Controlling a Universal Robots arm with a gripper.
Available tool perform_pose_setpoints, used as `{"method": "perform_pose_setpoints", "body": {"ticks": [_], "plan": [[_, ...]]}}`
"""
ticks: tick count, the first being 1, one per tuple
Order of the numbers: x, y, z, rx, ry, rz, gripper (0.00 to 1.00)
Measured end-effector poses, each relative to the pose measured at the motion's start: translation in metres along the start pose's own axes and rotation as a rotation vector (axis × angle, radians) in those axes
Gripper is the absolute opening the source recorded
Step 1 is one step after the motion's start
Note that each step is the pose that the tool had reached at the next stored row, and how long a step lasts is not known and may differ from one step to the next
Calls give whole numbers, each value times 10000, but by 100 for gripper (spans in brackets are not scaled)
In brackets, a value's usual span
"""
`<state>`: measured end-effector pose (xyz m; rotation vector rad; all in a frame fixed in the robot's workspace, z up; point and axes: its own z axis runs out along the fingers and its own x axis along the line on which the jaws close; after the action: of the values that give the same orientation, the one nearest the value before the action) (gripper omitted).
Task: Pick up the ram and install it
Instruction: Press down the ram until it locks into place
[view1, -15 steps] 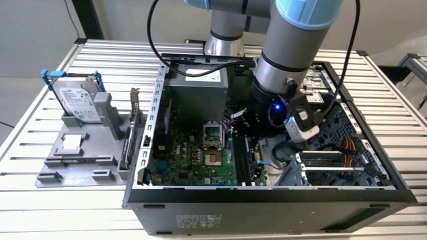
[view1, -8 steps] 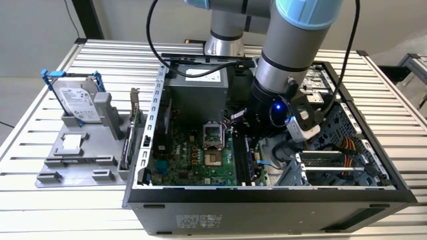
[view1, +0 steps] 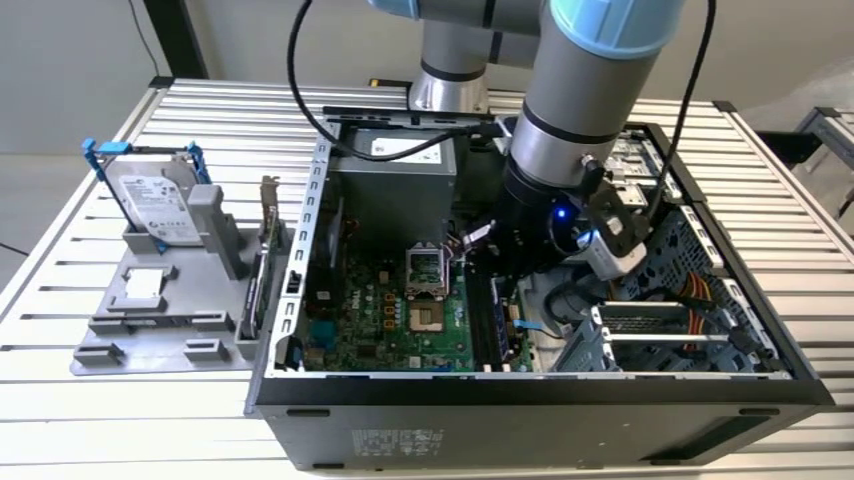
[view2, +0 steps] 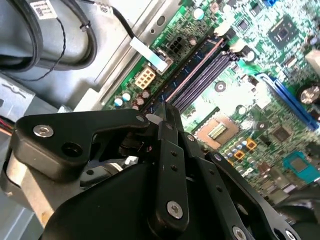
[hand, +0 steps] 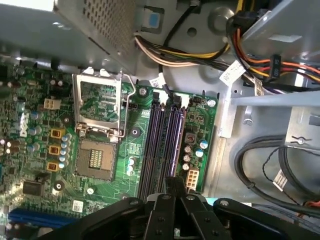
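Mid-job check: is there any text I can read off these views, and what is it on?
The Dell logo on the motherboard is legible.
hard drive label: print too small to read.
power supply sticker: blurred.
case front sticker: too small.
cable tag: blurred.
other motherboard markings: too small.

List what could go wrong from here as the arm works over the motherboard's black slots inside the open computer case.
1. The claw hangs close over the narrow black slots; a small offset or tilt could load a slot wall instead of the slot.
2. The open processor socket lies right beside those slots, so a sideways slip might strike its exposed contacts.
3. Cables bunch near the slots' end and could snag the arm.
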<state>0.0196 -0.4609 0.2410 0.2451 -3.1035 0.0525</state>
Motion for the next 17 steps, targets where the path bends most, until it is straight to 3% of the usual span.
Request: {"method": "perform_pose_setpoints", "body": {"ticks": [17], "plan": [[0,0,0,65,-67,-2123,0]]}}
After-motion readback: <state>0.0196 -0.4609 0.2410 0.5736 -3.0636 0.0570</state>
